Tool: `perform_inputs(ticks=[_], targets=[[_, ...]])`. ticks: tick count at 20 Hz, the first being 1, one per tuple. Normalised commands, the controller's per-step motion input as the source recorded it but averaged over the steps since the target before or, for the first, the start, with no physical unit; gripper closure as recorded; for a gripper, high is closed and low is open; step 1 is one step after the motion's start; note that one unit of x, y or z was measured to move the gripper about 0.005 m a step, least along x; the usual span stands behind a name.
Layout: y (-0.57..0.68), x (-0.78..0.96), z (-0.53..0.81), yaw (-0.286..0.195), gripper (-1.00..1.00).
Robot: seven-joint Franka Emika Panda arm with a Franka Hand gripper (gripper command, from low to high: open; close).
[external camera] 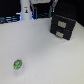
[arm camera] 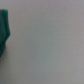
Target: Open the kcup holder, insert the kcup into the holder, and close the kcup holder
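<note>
Green-top kcup (external camera: 18,64), whitish body, upright

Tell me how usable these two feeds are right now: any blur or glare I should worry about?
Exterior view: soft and low in detail, but the kcup and the kcup holder stand out clearly on the pale table, with no harsh glare. Wrist view: blurred, nearly featureless grey, with one out-of-focus teal shape at the edge, part of the end effector.

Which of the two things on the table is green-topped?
The small round kcup, exterior view's lower left; the kcup holder, upper right, is black.
</note>
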Motion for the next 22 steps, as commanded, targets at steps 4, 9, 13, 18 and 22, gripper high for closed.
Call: perform_inputs(ticks=[4,9,13,18,22], targets=[[0.48,-0.20,0.13,-0.148,-1.00],[0.52,-0.26,0.06,-0.197,-1.00],[0.55,-0.29,0.01,-0.227,-1.00],[0.54,-0.30,-0.05,-0.222,-1.00],[0.55,-0.34,-0.11,-0.200,-1.00]])
